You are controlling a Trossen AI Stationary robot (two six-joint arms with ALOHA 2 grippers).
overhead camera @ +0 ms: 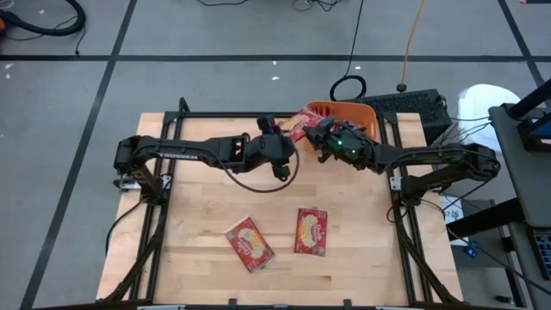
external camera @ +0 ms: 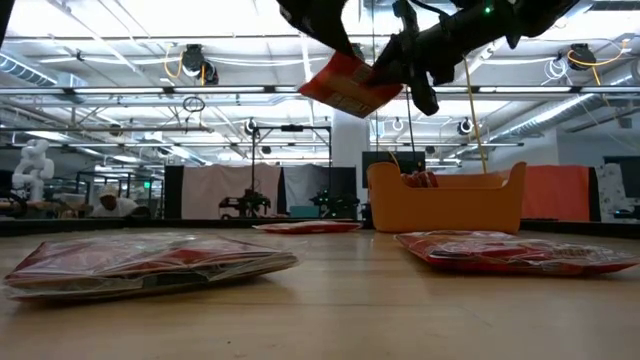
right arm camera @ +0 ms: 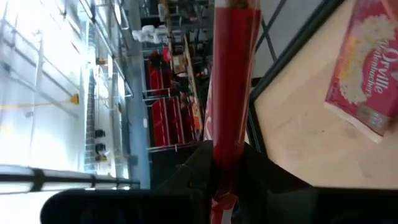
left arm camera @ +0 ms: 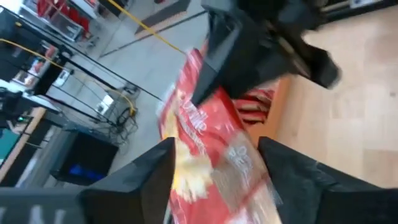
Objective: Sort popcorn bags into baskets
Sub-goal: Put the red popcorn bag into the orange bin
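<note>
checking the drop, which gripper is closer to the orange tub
Right. The right gripper hangs over the orange tub's near-left edge, pinching a popcorn bag edge-on. The left gripper, open, sits beside that bag, farther left of the tub.

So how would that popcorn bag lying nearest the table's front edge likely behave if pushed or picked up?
The popcorn bag lies flat and thin on the wooden table, so it would probably slide rather than roll or tip. It looks light for its size. The raised bag stays fairly straight in the right gripper, so probably semi-stiff, bending slightly.
</note>
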